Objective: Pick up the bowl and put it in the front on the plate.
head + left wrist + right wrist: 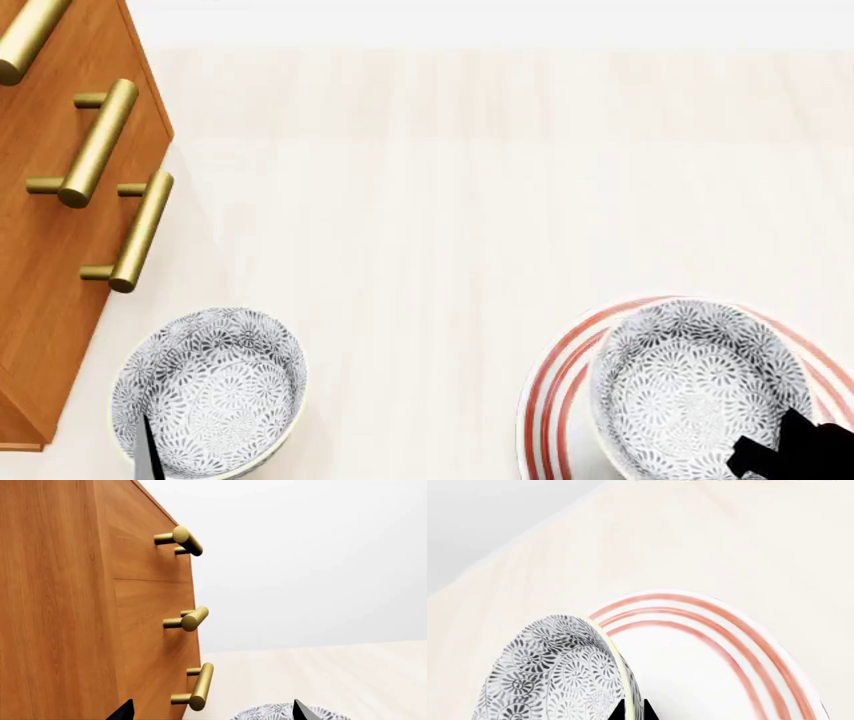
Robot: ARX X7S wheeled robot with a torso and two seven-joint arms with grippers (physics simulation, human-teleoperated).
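Note:
A white bowl [694, 385] with a grey-blue floral pattern is over the red-ringed plate [561, 375] at the front right. My right gripper [632, 714] is shut on this bowl's [554, 680] rim, one fingertip inside and one outside. The plate [747, 655] lies beneath and behind the bowl, and I cannot tell whether the two touch. A second alike bowl [207, 390] stands on the table at the front left. My left gripper [212, 713] is open above this bowl [280, 713], its tips wide apart and nothing between them.
A wooden drawer cabinet [40, 250] with brass bar handles [127, 230] stands at the left, close to the left bowl. The same cabinet [67, 605] fills the left part of the left wrist view. The pale table [441, 200] stretches back toward a white wall.

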